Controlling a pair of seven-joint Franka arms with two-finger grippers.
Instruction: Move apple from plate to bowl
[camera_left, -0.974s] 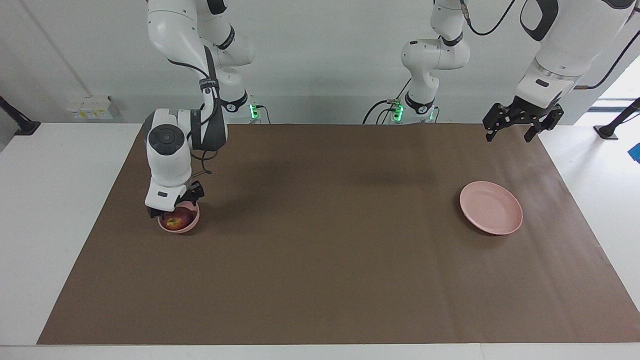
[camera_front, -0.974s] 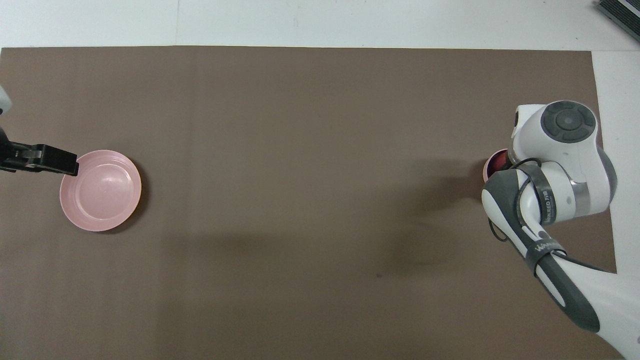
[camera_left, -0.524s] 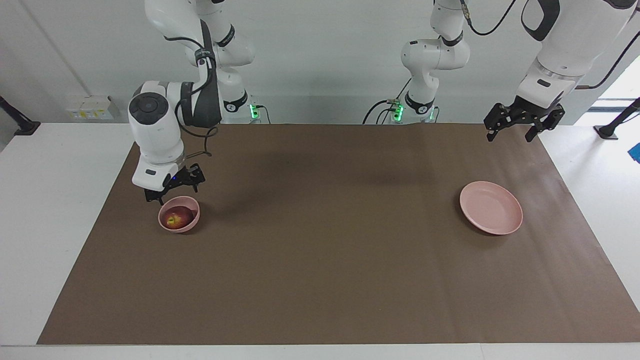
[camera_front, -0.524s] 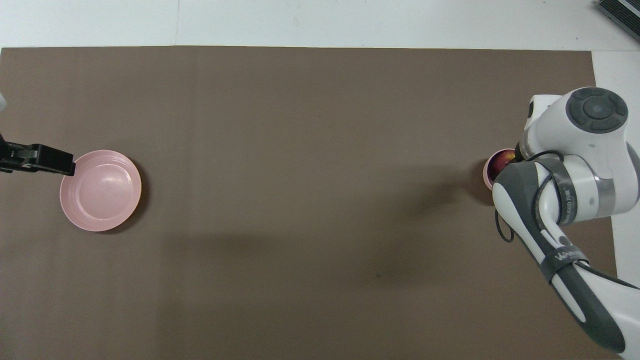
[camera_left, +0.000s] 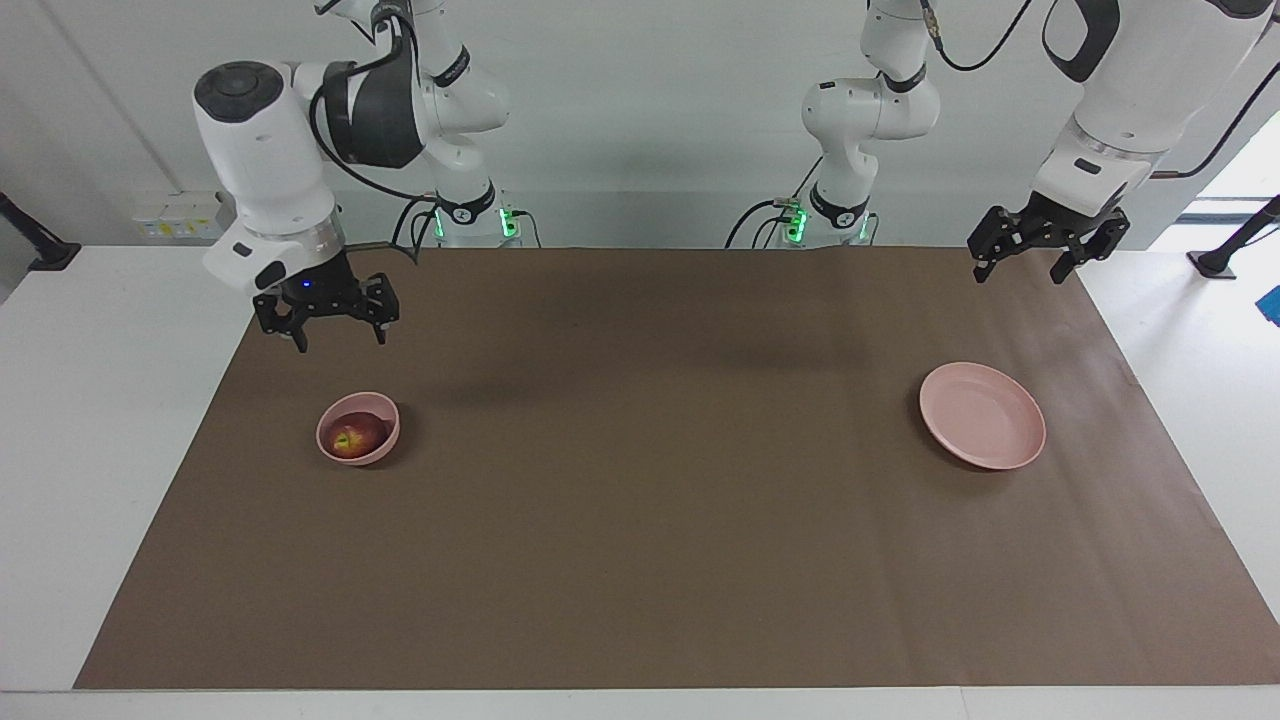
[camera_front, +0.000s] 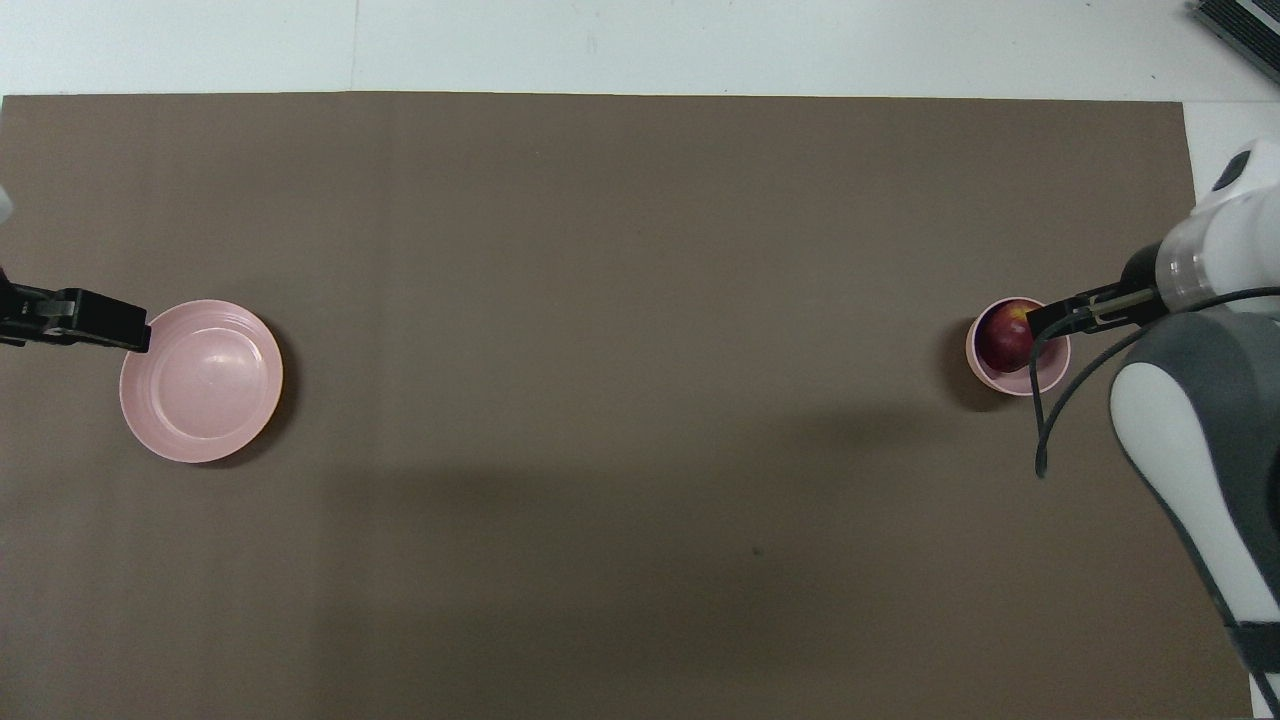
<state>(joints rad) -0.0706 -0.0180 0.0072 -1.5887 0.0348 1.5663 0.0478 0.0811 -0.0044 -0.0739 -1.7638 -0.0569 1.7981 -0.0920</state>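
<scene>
The dark red apple (camera_left: 351, 437) lies in the small deep pink bowl (camera_left: 385, 443) toward the right arm's end of the table. It also shows in the overhead view (camera_front: 1007, 335), inside the bowl (camera_front: 1015, 388). My right gripper (camera_left: 338, 337) is open and empty, raised well clear above the mat beside the bowl; in the overhead view (camera_front: 1045, 318) its tip overlaps the bowl's rim. The flat pink plate (camera_left: 982, 415) lies bare toward the left arm's end, also seen from overhead (camera_front: 200, 380). My left gripper (camera_left: 1020, 268) waits open in the air beside the plate (camera_front: 130, 330).
A brown mat (camera_left: 650, 520) covers most of the white table (camera_left: 110, 420). Both arm bases stand at the robots' edge of the table.
My right gripper has risen nearly straight up from the bowl, leaving the apple in the bowl. The left arm has not moved.
</scene>
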